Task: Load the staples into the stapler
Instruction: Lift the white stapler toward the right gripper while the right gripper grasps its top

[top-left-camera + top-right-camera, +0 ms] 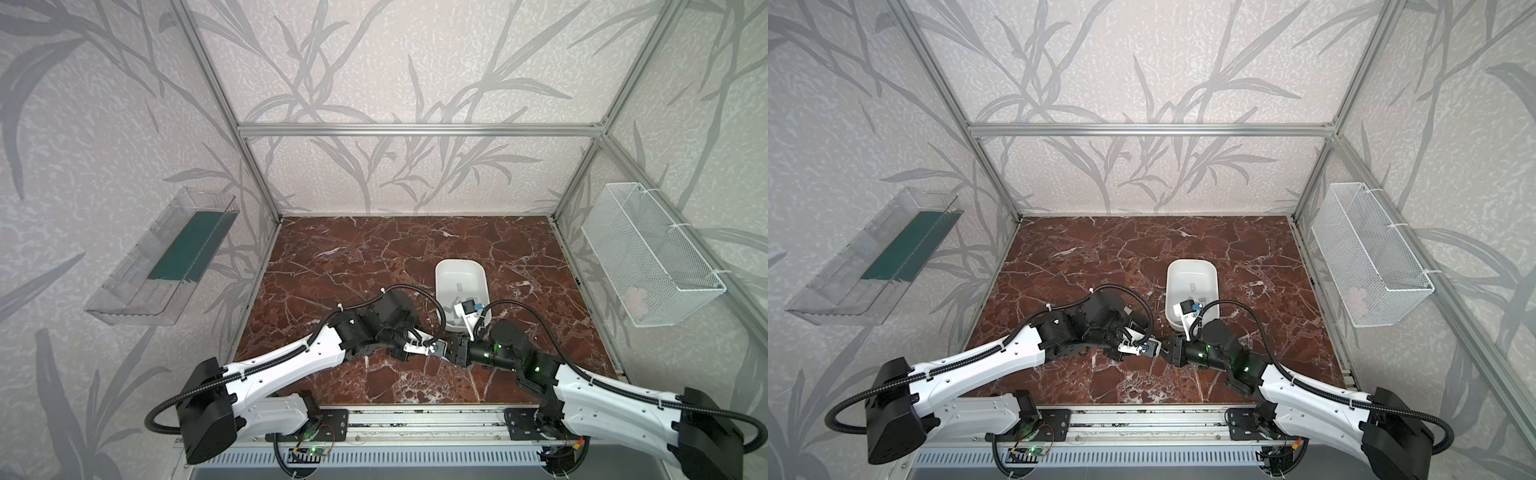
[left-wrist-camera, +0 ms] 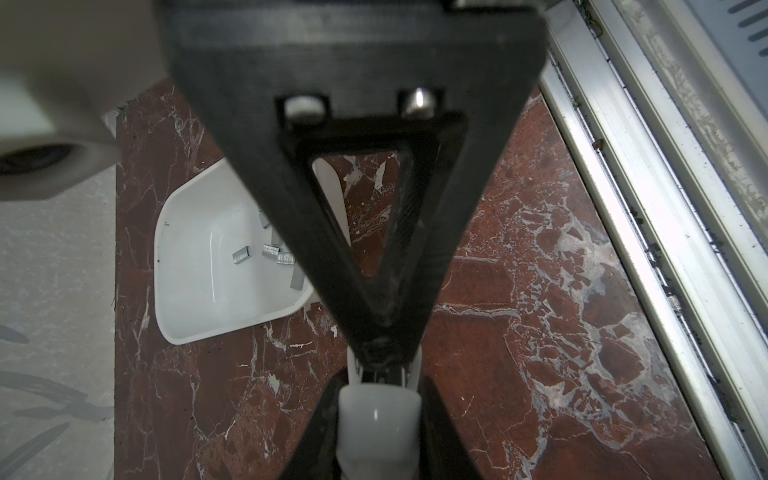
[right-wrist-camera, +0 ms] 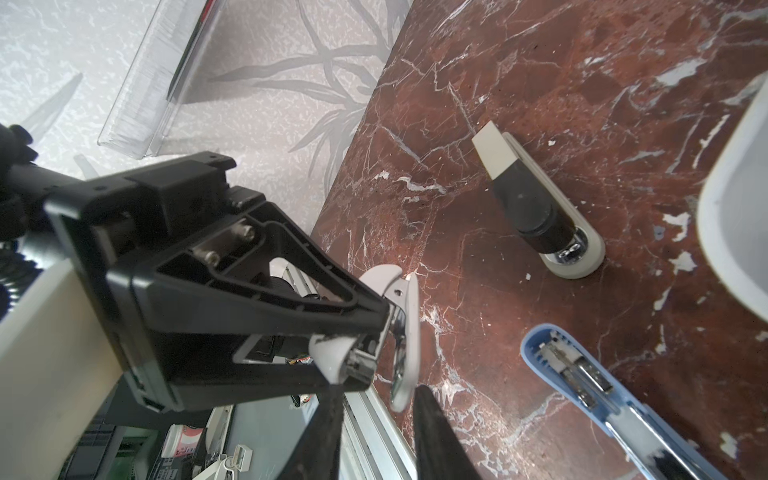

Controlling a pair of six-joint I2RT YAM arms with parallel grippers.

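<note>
A white stapler (image 2: 378,424) is held above the marble table, with my left gripper (image 2: 378,399) shut on its body. It is hinged open, its lid (image 3: 405,316) standing off from the magazine. My right gripper (image 3: 376,392) faces it head-on with its jaws narrowly apart. The lid's end lies between the fingers, and a gap shows on one side. In both top views the two grippers (image 1: 434,348) (image 1: 448,351) meet near the front middle. Several staples (image 2: 270,250) lie as small grey strips in a white tray (image 2: 183,232) behind them.
A black-and-beige stapler (image 3: 536,208) and a blue stapler lying open (image 3: 582,374) rest on the table near the tray (image 1: 460,266). A clear bin (image 1: 162,257) hangs on the left wall and a wire basket (image 1: 648,253) on the right. An aluminium rail (image 2: 648,208) borders the front edge.
</note>
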